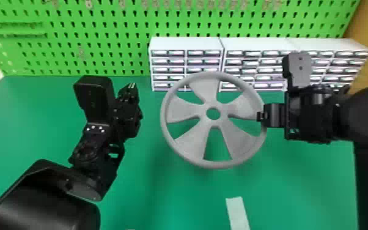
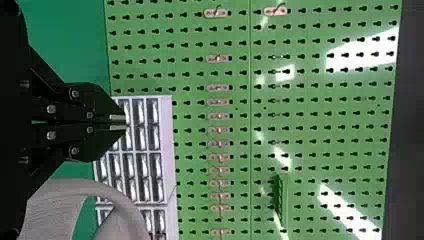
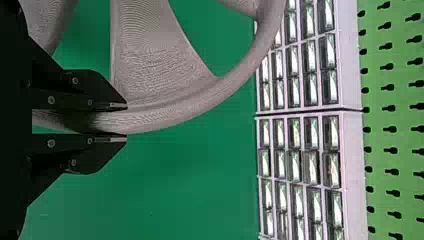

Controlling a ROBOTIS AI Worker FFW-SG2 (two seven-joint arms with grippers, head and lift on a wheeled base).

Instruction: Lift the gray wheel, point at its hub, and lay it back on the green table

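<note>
Gray, spoked, plastic-looking wheel [image 1: 192, 143] held over the smooth green worktop [image 1: 310, 189], in front of the white multi-drawer cabinets [image 1: 186, 45]. Lift judged done; laying the wheel back on the table judged next.

Risks: support is at one edge only, so the wheel's off-side weight could make it pivot or creep out of the grip. A nudge from the pointing arm on spoke or rim would add to that. Lowering too far forward could knock the rim against the cabinets.

Right end effector [image 3: 127, 122]: black, two flat fingers, parted only about the rim's thickness, clamped on the rim. Left end effector [image 2: 125, 123]: black, fingers together but for a thin slit, nothing gripped, beside the wheel and apart from it.
</note>
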